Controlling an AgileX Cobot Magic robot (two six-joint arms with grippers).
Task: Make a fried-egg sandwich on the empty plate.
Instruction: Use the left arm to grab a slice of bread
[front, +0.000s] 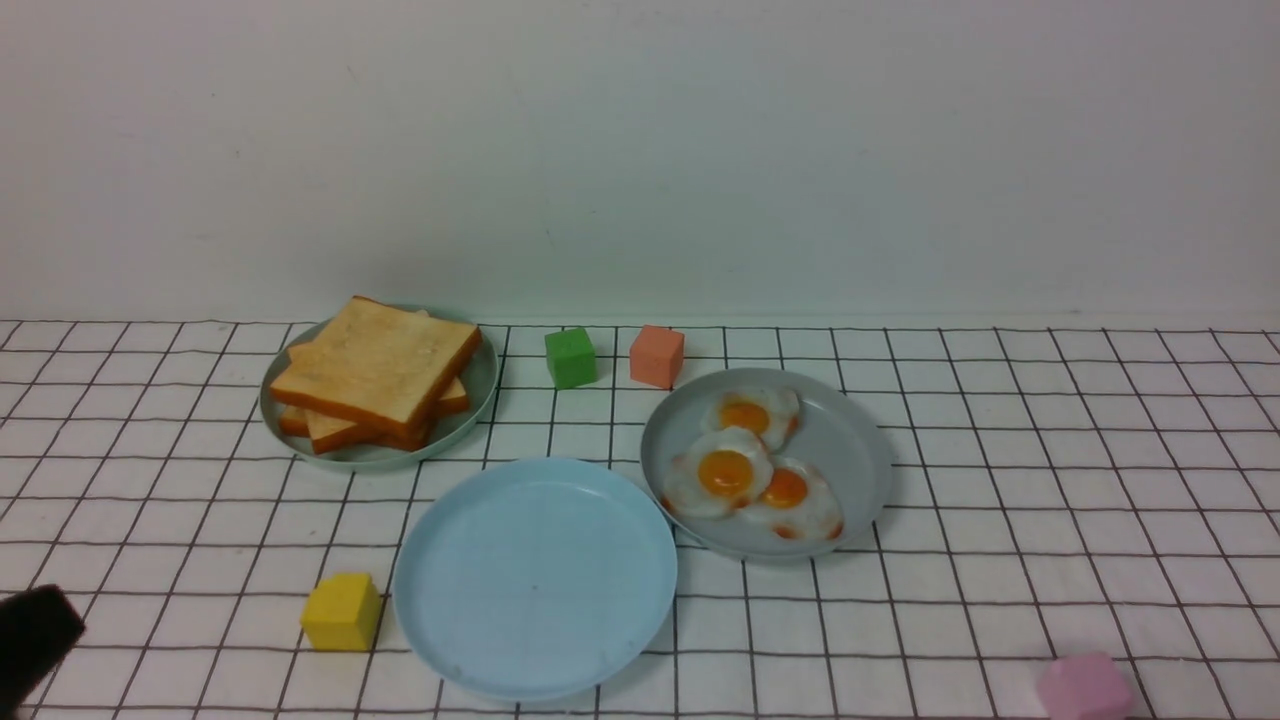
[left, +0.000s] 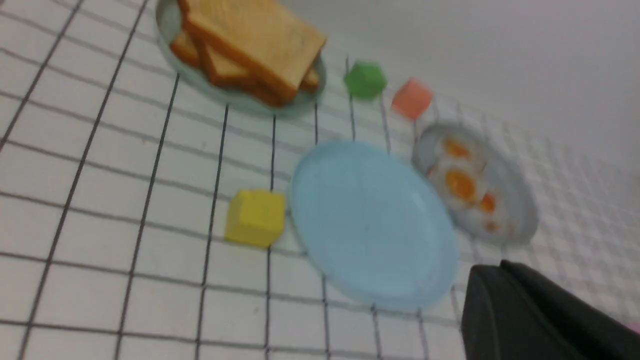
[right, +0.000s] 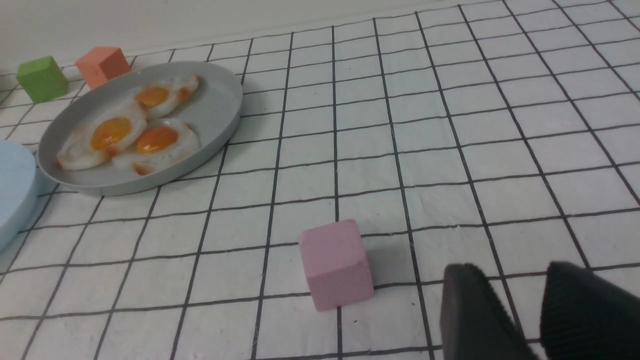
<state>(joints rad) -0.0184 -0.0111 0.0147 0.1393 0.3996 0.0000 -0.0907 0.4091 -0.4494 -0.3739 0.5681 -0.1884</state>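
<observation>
Left gripper (left: 505, 267), closed and empty, should open before lifting toast (front: 375, 365) off the green plate (front: 480, 405) (right gripper (right: 505, 265) gapes, empty); blue plate (front: 535, 580) waits bare between toast and eggs (front: 725, 473).

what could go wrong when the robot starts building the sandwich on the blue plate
The toast slices are stacked askew, so lifting the top one might drag or topple those below. The fried eggs overlap on the grey plate, so picking one could pull another along. The yellow block sits close beside the light-blue plate, where a low left gripper might knock it.
</observation>
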